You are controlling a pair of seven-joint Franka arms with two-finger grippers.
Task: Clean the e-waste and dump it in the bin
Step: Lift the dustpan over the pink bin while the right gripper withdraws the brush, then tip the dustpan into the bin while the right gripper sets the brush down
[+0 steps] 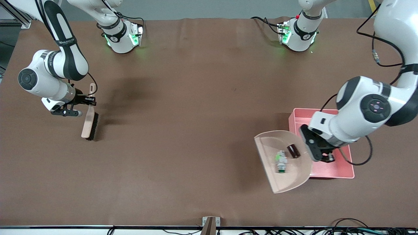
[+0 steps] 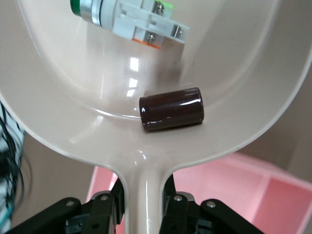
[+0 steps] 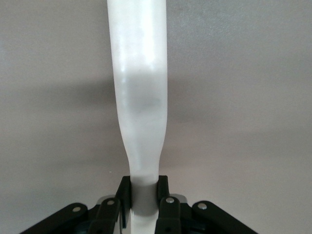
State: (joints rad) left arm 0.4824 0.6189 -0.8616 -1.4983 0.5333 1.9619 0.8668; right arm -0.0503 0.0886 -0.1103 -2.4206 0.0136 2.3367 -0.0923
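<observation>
Both pieces of e-waste lie in the beige dustpan (image 1: 283,163): a white block with green and orange marks (image 1: 281,161) (image 2: 141,22) and a dark stubby cylinder (image 1: 293,151) (image 2: 171,109). My left gripper (image 1: 318,153) (image 2: 145,200) is shut on the dustpan's handle (image 2: 145,195) and holds the pan lifted, partly over the pink bin (image 1: 339,168) (image 2: 229,195). At the right arm's end of the table my right gripper (image 1: 85,101) (image 3: 144,197) is shut on the handle (image 3: 141,97) of a brush (image 1: 89,122), whose black bristles are above the table.
A brown mat (image 1: 183,130) covers the table. Both arm bases (image 1: 122,37) (image 1: 298,34) stand along the edge farthest from the front camera. Cables (image 1: 343,230) run along the nearest edge, by a small bracket (image 1: 210,225).
</observation>
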